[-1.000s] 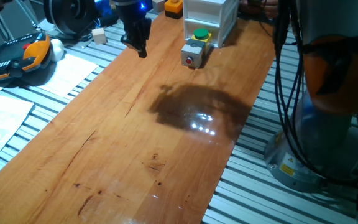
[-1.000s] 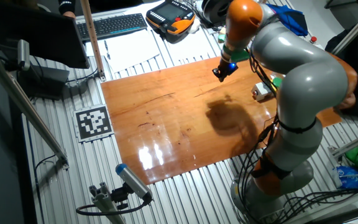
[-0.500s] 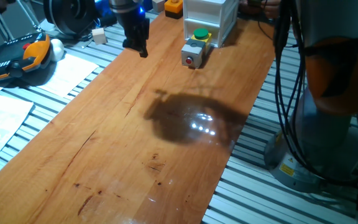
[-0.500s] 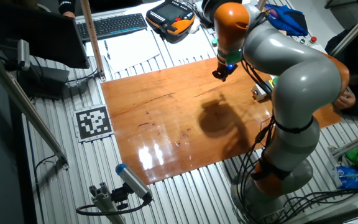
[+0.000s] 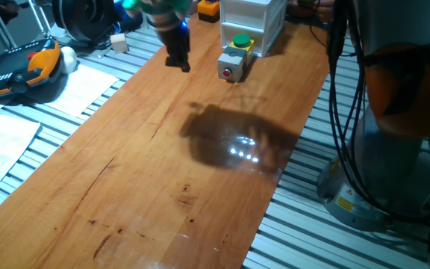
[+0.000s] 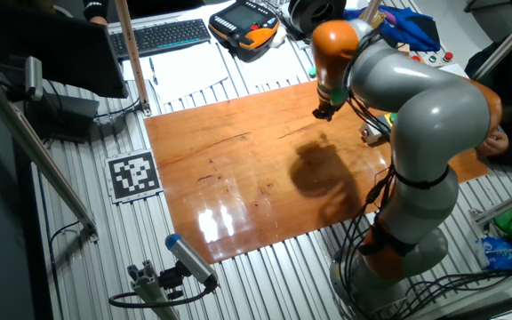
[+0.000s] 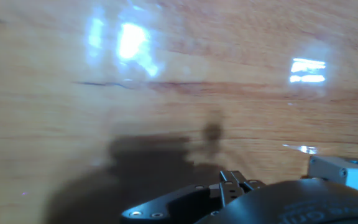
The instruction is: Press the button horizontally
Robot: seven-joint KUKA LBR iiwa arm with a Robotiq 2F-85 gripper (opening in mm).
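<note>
Wooden surface [image 5: 163, 157] lying over a slatted metal bench, showing glare patches and a dark arm shadow [image 5: 230, 138] near its middle. Button box [image 5: 231, 66] sitting at the far end of the surface, with a red button [image 5: 227, 73] on its side face and a green cap [image 5: 241, 41] on top, just in front of a white plastic drawer unit [image 5: 252, 19]. Jaws [image 5: 178, 60] hovering low over the wood, beside the button box but apart from it; blurring in both fixed views, but closed. Hand view showing only wood grain, shadow and a grey box corner [image 7: 344, 171] at right.
</note>
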